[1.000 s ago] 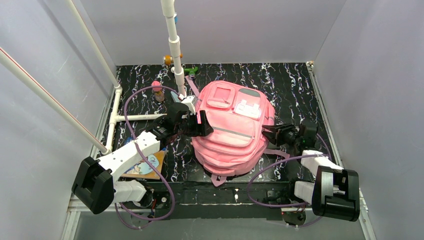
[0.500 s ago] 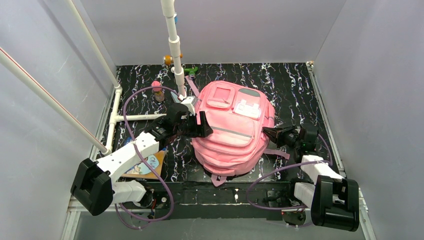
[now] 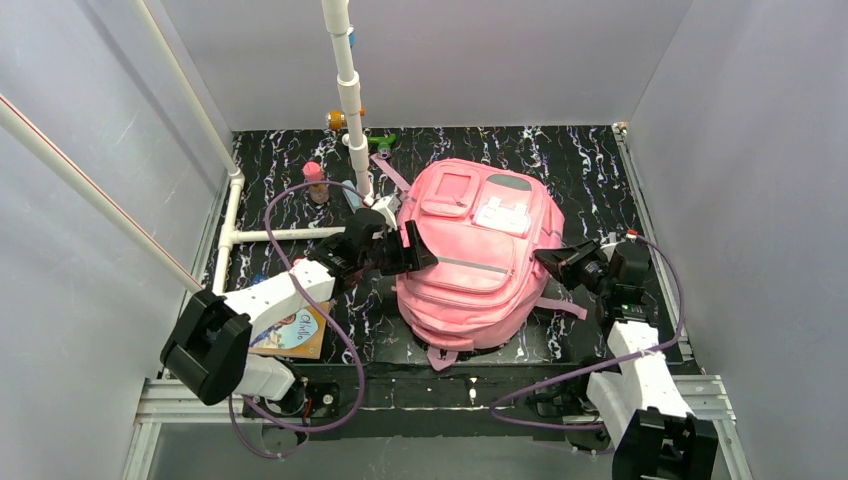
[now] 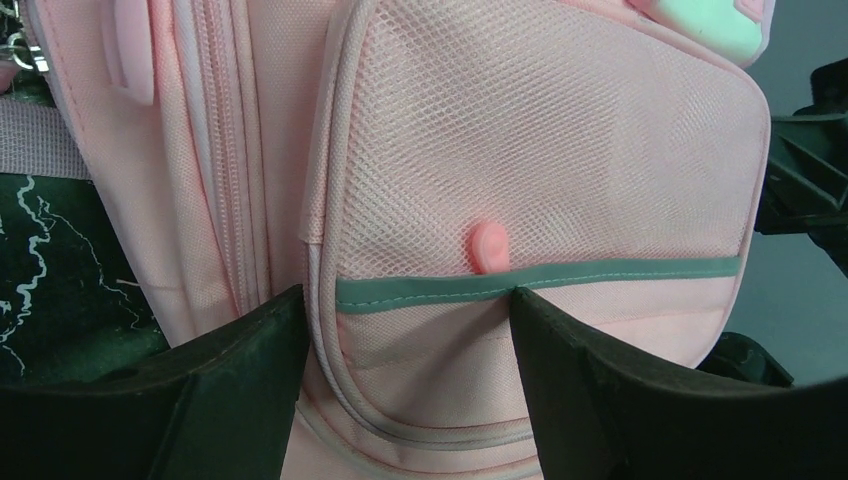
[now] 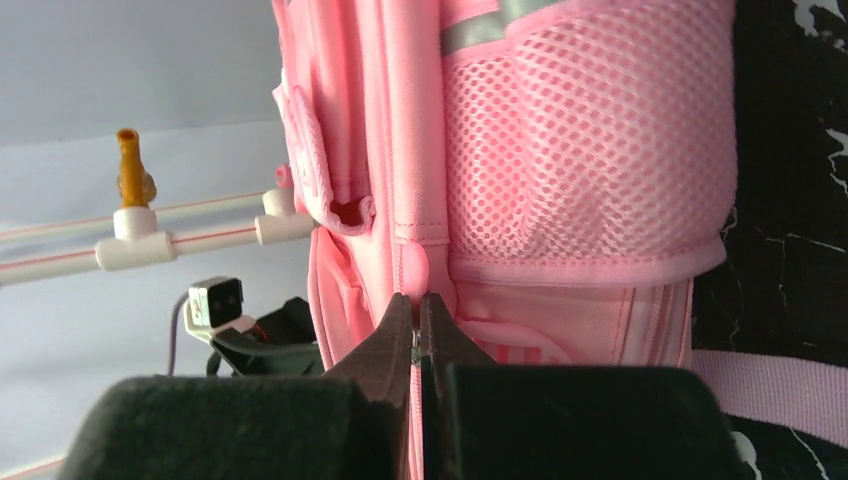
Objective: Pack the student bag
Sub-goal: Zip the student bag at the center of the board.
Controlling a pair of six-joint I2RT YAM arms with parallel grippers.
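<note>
**Desk:** Where's the student bag [image 3: 480, 260]?

**Me:** Mid-table, flat on its back with the front pockets facing up. The top end points to the far wall, and a strap [image 3: 560, 305] trails off its right side.

**Desk:** Fingers?

**Me:** The right gripper [image 5: 421, 305] is at the bag's right flank. Its fingers are pinched together on a small pink zip tab [image 5: 432, 268], just beside the side mesh pocket [image 5: 590, 130]. I read that as a hold for running the zip open, since nothing can go in until a compartment is undone.

The left gripper [image 3: 420, 248] is on the opposite flank, fingers spread wide to either side of that side's mesh pocket [image 4: 540, 150]. I can't tell whether they press the fabric. My guess is it's there as a brace so the bag doesn't slide when the zip is pulled.

**Desk:** Surroundings?

**Me:**
- A picture book [image 3: 292, 330] lies near the left arm's base.
- A small pink-capped bottle [image 3: 316, 182] stands well left of the bag.
- An orange item [image 3: 337, 120] and a green one [image 3: 382, 140] sit by the far wall.

**Desk:** Obstructions?

**Me:** The white pipe post [image 3: 345, 80] stands just beside the bag's top-left corner, close to the left gripper. It sits between that arm and the far items, so reaching them looks awkward. The soft bag may also bunch rather than unzip.
</note>
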